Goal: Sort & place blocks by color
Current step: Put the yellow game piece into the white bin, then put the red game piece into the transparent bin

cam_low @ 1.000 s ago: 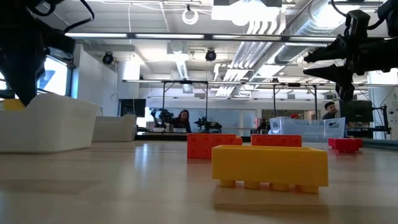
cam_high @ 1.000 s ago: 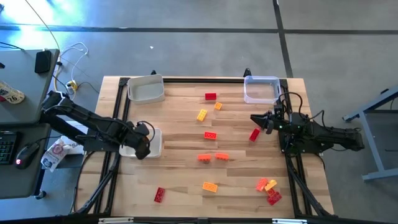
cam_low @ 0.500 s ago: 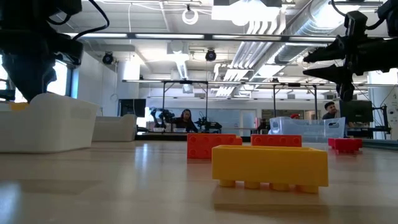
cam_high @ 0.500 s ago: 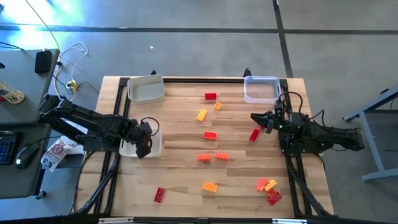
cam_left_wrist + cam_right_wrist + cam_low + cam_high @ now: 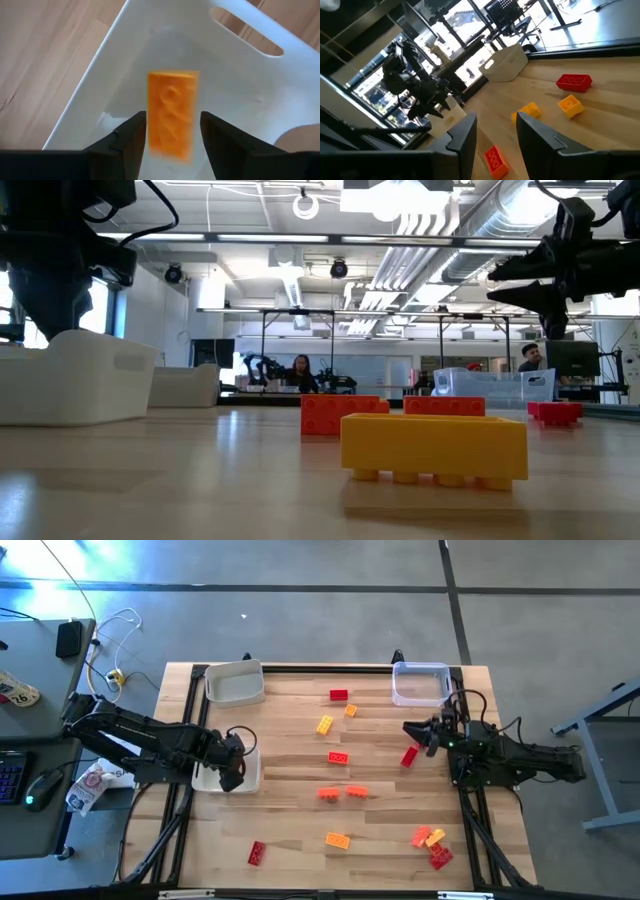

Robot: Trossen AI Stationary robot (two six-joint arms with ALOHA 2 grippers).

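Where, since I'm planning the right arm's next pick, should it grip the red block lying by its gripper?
Grip the red block across its two long sides at mid-length, coming straight down from above. It lies flat with studs up and skewed on the table, so the open right gripper beside it would likely need a wrist turn to line up. The left gripper is busy over the white tray.

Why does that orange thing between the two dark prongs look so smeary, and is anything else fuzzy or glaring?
Left wrist view: the orange studded plastic brick is smeared, its edges soft, over the white plastic tray. Low view: the near yellow plastic brick is crisp, and bright ceiling lights glare above the room behind.
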